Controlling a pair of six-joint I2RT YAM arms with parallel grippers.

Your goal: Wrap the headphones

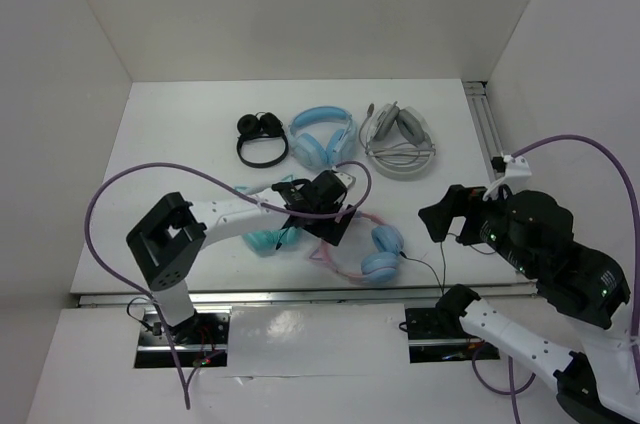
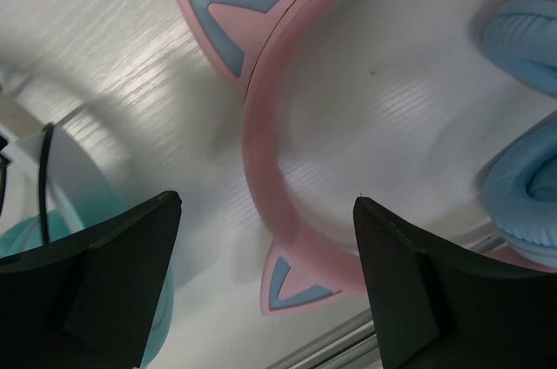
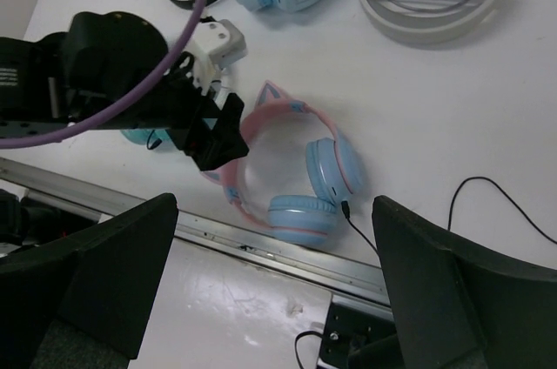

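The headphones [image 1: 372, 254], with a pink cat-ear headband and light blue ear cups, lie flat near the table's front edge. Their thin black cable [image 1: 440, 269] trails loose to the right. My left gripper [image 1: 335, 227] is open and hovers just above the left side of the headband [image 2: 261, 151], its jaws either side of one cat ear [image 2: 291, 286], holding nothing. My right gripper [image 1: 437, 216] is open and empty, raised high to the right of the headphones [image 3: 296, 177]. The cable [image 3: 487, 204] plugs into the upper ear cup.
A teal cat-ear pair [image 1: 268, 239] lies partly under my left arm. At the back stand a black pair [image 1: 262, 139], a light blue pair [image 1: 322, 134] and a pale grey pair [image 1: 400, 134]. A metal rail [image 1: 300, 294] runs along the front edge.
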